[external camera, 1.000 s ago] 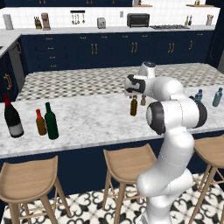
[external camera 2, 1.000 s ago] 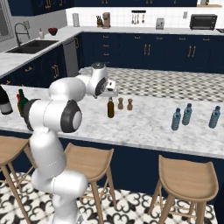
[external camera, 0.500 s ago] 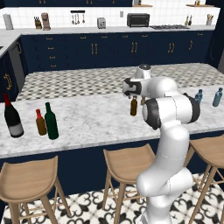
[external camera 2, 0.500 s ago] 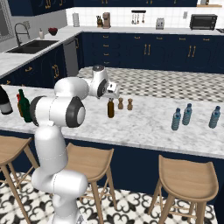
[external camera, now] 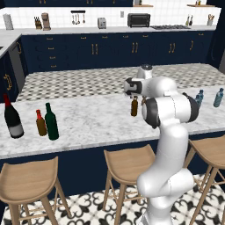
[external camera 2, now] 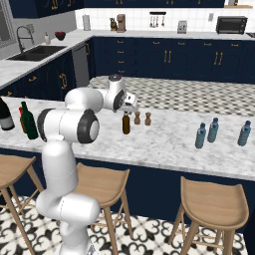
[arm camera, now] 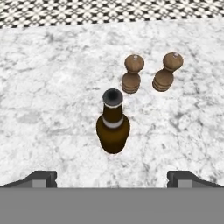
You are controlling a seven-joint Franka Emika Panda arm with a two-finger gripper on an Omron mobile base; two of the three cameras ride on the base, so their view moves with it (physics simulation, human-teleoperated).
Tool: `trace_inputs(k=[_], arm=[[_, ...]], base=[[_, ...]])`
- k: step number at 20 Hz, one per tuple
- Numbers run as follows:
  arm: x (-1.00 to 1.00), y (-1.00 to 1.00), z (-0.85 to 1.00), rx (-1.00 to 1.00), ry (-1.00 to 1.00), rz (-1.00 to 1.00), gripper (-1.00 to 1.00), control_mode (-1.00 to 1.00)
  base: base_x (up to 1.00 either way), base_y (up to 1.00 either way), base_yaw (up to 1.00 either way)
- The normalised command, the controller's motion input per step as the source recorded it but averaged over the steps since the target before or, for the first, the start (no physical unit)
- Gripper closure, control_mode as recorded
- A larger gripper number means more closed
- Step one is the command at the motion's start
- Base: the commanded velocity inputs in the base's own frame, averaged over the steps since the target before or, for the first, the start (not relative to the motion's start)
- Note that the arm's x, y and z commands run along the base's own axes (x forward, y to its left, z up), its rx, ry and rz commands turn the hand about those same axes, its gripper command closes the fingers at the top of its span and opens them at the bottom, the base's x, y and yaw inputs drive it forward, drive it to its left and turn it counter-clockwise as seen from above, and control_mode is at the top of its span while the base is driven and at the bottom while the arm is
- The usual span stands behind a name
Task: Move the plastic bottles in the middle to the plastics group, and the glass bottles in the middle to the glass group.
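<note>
Directly below open pincer [arm camera: 112,177]: upright brown beer bottle [arm camera: 113,127], untouched.

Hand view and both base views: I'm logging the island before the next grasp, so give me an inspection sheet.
Surface: white marble island counter, level.
Job's things: brown beer bottle upright mid-counter; green wine bottle stands beside the amber bottle and big dark wine bottle; three blue water bottles at the other end.
Clutter: two wooden shakers beside the beer bottle, apart from it.
Grippers: pincer open, above the beer bottle, holding nothing.
Cables: nothing seen.
Surroundings: wooden stools, navy cabinets, sink, toaster oven.
</note>
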Motion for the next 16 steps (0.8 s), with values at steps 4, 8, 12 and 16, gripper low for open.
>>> trace_inputs(k=[4, 8, 12, 16], arm=[[0.18, -0.03, -0.14, 0.02, 0.0, 0.0, -1.0, -1.0], [0.07, 0.0, -0.07, 0.07, 0.0, 0.0, -1.0, -1.0], [0.14, 0.0, -0.1, 0.04, 0.0, 0.0, -1.0, -1.0], [0.16, 0.0, -0.05, 0.01, 0.0, 0.0, -1.0, -1.0]], base=[[0.0, 0.0, 0.0], [0.0, 0.0, 0.0], [0.0, 0.0, 0.0], [0.0, 0.0, 0.0]])
